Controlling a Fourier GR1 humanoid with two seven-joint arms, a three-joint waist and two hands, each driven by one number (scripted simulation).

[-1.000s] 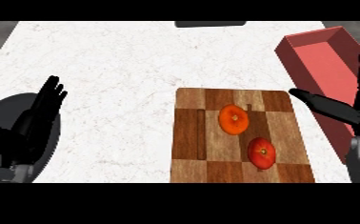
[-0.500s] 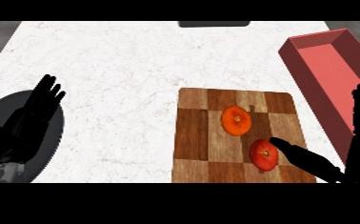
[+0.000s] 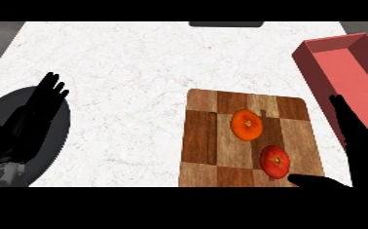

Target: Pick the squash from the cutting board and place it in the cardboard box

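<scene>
- Squash (image 3: 247,124): orange, round, small dark spot at its centre; lies on the cutting board (image 3: 205,140), in the board's upper middle part. No hand touches it.
- Second item on the board: a red round fruit (image 3: 274,160) with a dark stem spot, down and to the right of the squash, apart from it, near the board's lower right part.
- Cutting board: wooden, chequered in light and dark brown squares, with a long groove near its left side; lies flat on the white marbled counter (image 3: 144,62), right of centre.
- Cardboard box (image 3: 338,67): shown reddish-pink, open-topped, at the view's right edge, up and to the right of the board; partly cut off by the edge.
- Right hand (image 3: 348,121): black, at the right edge beside the board. Fingers straight and pointing up, over the box's near wall; thumb (image 3: 316,181) stretched out low, its tip just beside the red fruit. Spread wide, holding nothing.
- Left hand (image 3: 39,108): black, at the left edge, fingers straight and up, at rest, holding nothing; it lies over a dark round plate (image 3: 61,135).
- Dark object (image 3: 226,24): at the counter's far edge, partly visible; kind cannot be told.
</scene>
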